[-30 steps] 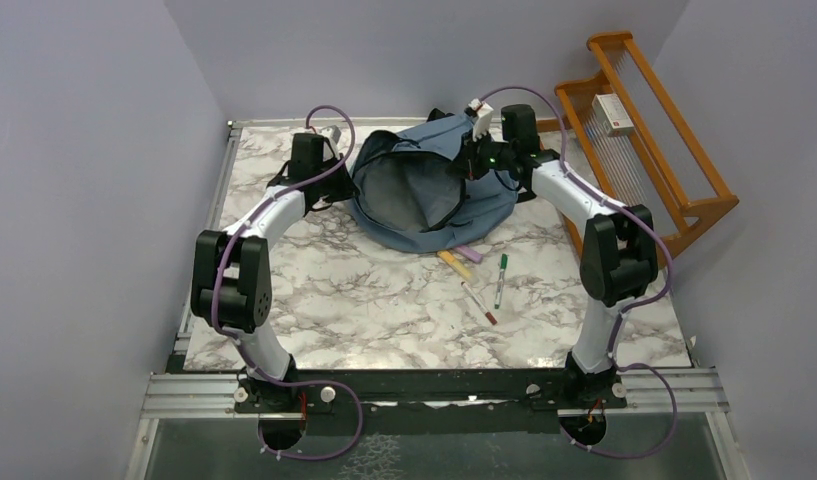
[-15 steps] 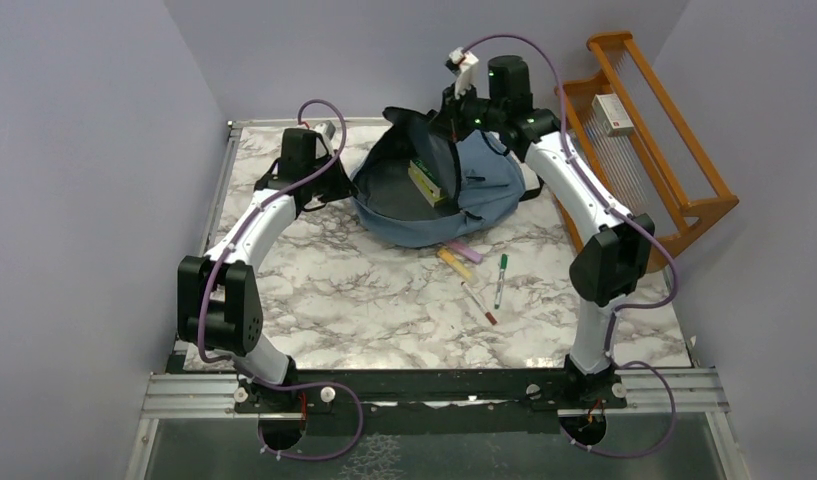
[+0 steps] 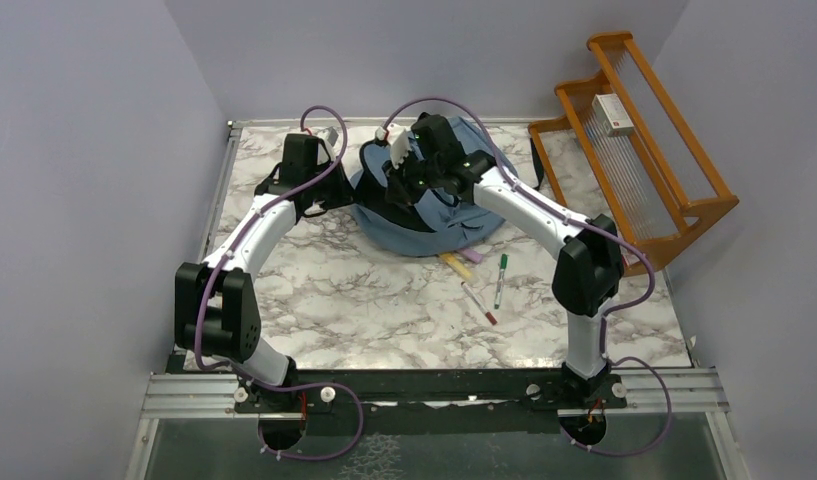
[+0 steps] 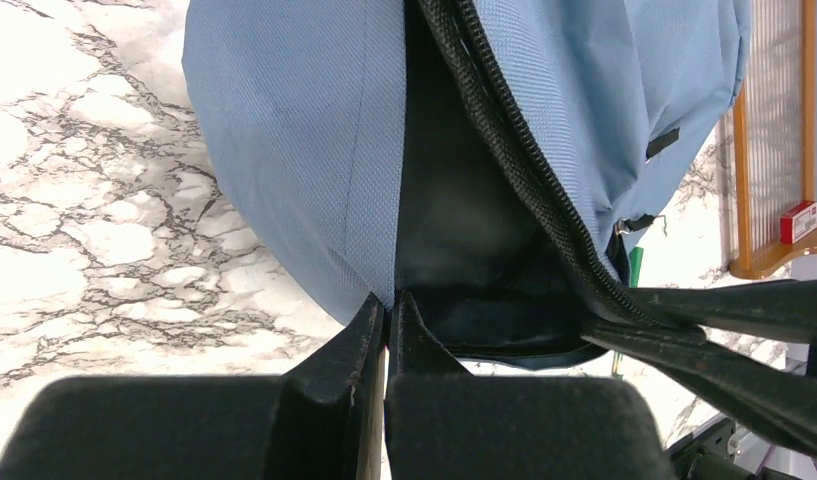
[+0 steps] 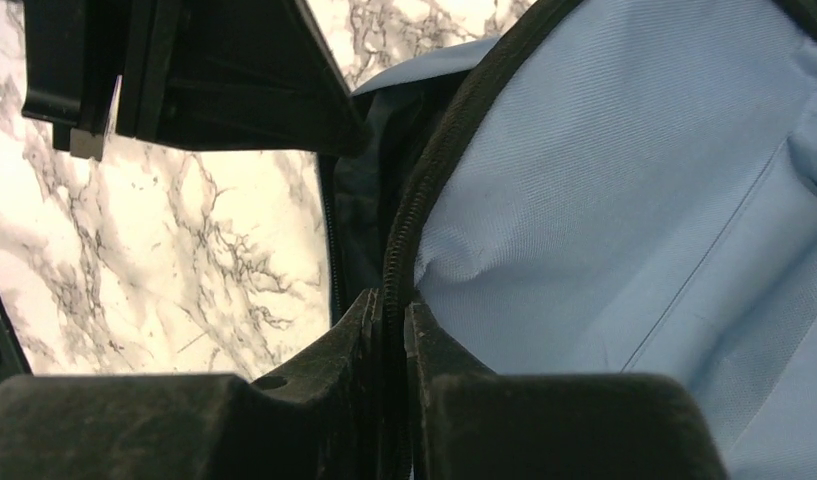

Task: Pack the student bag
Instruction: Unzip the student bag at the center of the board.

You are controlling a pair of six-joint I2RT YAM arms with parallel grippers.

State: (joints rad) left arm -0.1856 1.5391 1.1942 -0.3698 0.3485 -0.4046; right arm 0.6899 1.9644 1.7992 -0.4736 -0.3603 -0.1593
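The student bag (image 3: 439, 228), slate-blue with a dark zip, lies at the back middle of the marble table. My left gripper (image 3: 346, 196) is at its left rim. In the left wrist view it (image 4: 388, 300) is shut on the blue fabric edge of the bag (image 4: 304, 130), beside the dark lining. My right gripper (image 3: 394, 190) reaches over the bag from the right. In the right wrist view it (image 5: 394, 305) is shut on the bag's black zip edge (image 5: 424, 180), and the blue panel (image 5: 604, 200) lies to the right of it. The bag's inside is hidden.
A yellow highlighter (image 3: 454, 264), a purple one (image 3: 470, 253), a green marker (image 3: 501, 280) and a red-tipped pen (image 3: 479, 303) lie on the table in front of the bag. A wooden rack (image 3: 639, 140) holding a small box (image 3: 613, 113) stands at the back right.
My right gripper has swung left across the bag, carrying the zip edge and flap with it over the opening. The box seen inside is now covered. The left arm has barely moved.
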